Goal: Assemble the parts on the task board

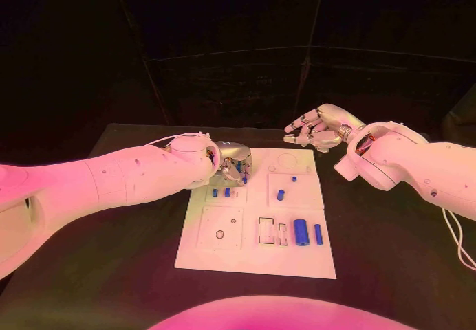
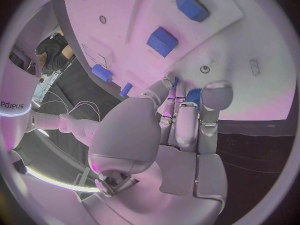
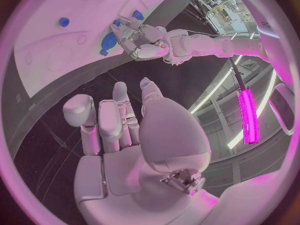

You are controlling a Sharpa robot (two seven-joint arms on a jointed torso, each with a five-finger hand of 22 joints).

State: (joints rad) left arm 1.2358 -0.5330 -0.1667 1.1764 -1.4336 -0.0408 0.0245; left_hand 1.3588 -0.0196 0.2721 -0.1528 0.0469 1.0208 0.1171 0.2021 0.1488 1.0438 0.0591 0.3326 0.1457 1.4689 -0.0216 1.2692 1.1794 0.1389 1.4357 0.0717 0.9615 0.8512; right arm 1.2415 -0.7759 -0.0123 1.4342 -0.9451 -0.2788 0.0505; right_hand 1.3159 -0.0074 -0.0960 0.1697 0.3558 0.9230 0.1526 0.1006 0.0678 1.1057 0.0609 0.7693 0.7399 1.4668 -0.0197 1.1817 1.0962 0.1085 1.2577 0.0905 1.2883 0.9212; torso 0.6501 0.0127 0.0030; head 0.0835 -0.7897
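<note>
The black table [image 1: 119,240] stands in a dark room, and the white task board [image 1: 260,265] lies in its middle with bare black surface on every side of it. At the far left part of the board, the fingers of the left hand [image 1: 230,167] are curled down and pressed close together around a small blue part [image 2: 193,95]; the part seems to be pinched at the fingertips, but they cover most of it, so I cannot tell how firm the hold is. The main risk, in my judgement, is that the part tilts or slips while it is pushed into its seat, because so little of it is free to see or guide. Two more small blue pegs [image 1: 220,193] stand just beside this hand, and a sideways move could knock them. The larger blue pieces [image 1: 300,229] lie at the near right part of the board, well apart from it. The right hand [image 1: 319,128] hovers beyond the far right corner of the board, fingers loosely spread and holding nothing, so there is open room there.
</note>
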